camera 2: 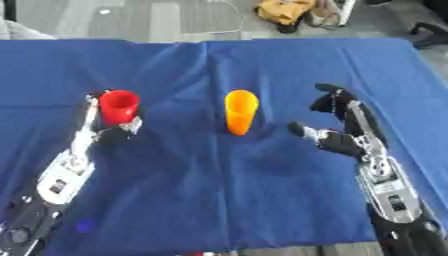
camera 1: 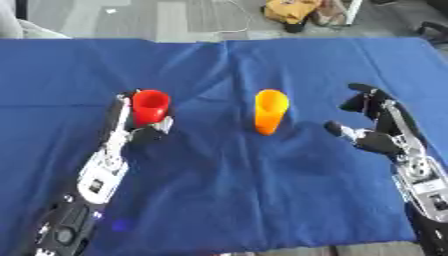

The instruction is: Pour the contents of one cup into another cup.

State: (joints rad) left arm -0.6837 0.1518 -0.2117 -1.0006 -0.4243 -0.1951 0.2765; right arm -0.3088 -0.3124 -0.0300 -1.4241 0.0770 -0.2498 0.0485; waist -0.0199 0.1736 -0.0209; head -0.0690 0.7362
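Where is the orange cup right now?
The orange cup stands mid-table on the blue cloth, apart from both hands: right of the red cup in the left hand, left of the open right hand.

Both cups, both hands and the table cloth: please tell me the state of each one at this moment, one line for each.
red cup: upright, held by the left hand, contents not visible.
orange cup: upright on the cloth, apart from both hands, contents not visible.
left hand: fingers curled round the red cup.
right hand: open, beside the orange cup, not touching it.
blue cloth: spread over the table, lightly creased.
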